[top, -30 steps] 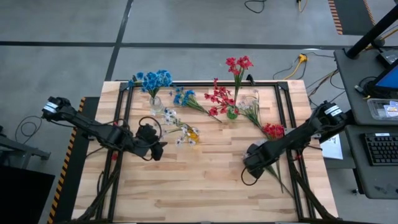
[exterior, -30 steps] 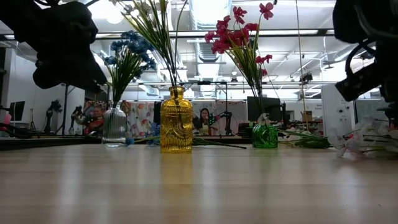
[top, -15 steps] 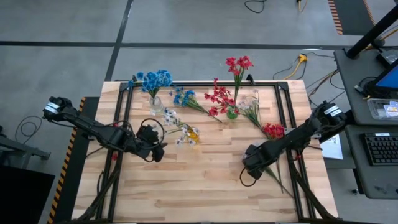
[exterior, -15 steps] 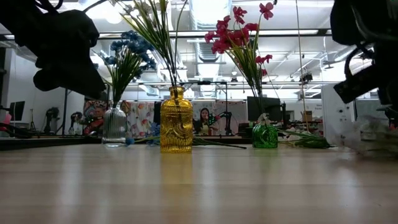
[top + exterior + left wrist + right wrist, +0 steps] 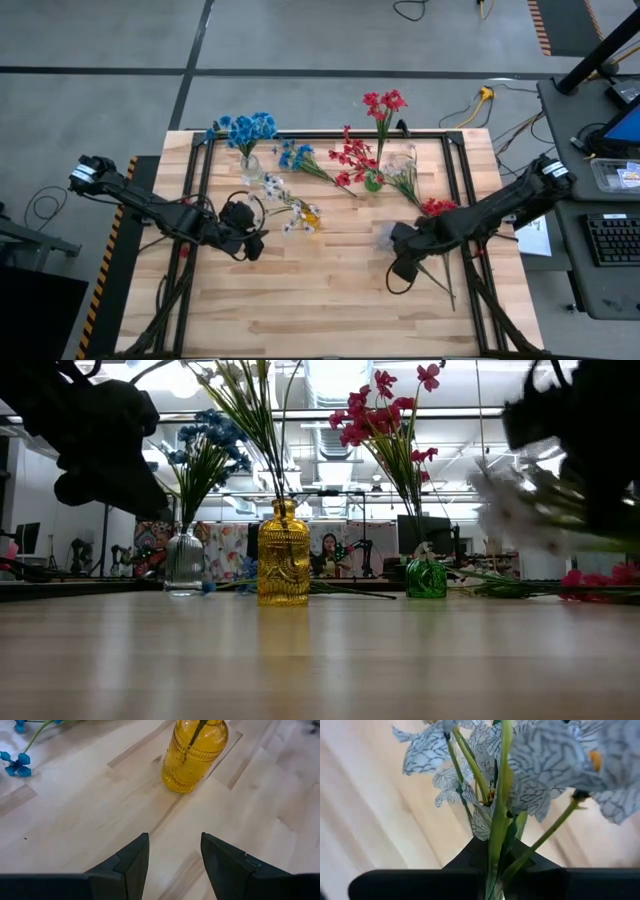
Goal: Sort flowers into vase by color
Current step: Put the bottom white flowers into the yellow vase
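My right gripper (image 5: 401, 246) is shut on a white flower (image 5: 385, 237), whose blossoms (image 5: 512, 512) hang above the table right of centre. My left gripper (image 5: 248, 241) stands open, with nothing between its fingers, near the yellow vase (image 5: 195, 752), which holds white flowers (image 5: 290, 208). Blue flowers (image 5: 250, 128) stand in a clear vase (image 5: 184, 560) and red flowers (image 5: 383, 103) in a green vase (image 5: 372, 183). A loose blue flower (image 5: 298, 157) and a loose red flower (image 5: 438, 208) lie flat on the table. My right gripper pinches the white flower's green stems (image 5: 495, 840) between its two fingers (image 5: 467, 857), just below the blossoms. The blossom end is lifted clear of the table. The long stem (image 5: 440, 285) trails back under the arm toward the table's near right.
A black frame (image 5: 455, 200) runs along the wooden table's edges. Another pale sprig (image 5: 405, 175) lies right of the green vase. The near half of the table (image 5: 320, 310) is bare wood. Desks and a keyboard (image 5: 612, 240) stand off the table's right side.
My right gripper has shut on the white flower's stems and risen, shifting a little toward the far edge. The blossoms, which lay on the table at the right, are now lifted clear and held left of the gripper. The left arm has kept still.
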You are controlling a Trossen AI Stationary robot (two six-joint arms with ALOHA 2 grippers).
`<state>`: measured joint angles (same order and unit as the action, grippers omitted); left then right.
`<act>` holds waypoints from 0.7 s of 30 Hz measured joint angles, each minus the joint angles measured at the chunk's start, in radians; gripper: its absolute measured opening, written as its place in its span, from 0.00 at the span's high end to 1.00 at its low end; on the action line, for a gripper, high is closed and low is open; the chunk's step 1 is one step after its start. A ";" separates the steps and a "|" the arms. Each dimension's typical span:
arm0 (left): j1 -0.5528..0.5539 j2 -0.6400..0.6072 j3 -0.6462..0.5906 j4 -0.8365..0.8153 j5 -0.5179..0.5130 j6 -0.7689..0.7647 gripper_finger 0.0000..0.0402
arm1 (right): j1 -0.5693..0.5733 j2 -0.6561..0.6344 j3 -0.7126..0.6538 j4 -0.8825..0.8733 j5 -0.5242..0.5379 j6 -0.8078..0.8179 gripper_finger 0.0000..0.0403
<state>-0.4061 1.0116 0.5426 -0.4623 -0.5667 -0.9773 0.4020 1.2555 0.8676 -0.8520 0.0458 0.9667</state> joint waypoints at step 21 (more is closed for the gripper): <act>0.000 0.008 0.000 -0.011 0.032 0.084 0.59 | -0.035 -0.113 -0.124 1.587 0.294 -1.286 0.94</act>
<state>-0.4061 1.0199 0.5426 -0.4733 -0.5348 -0.8935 0.3669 1.1426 0.7436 0.7351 0.3399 -0.3196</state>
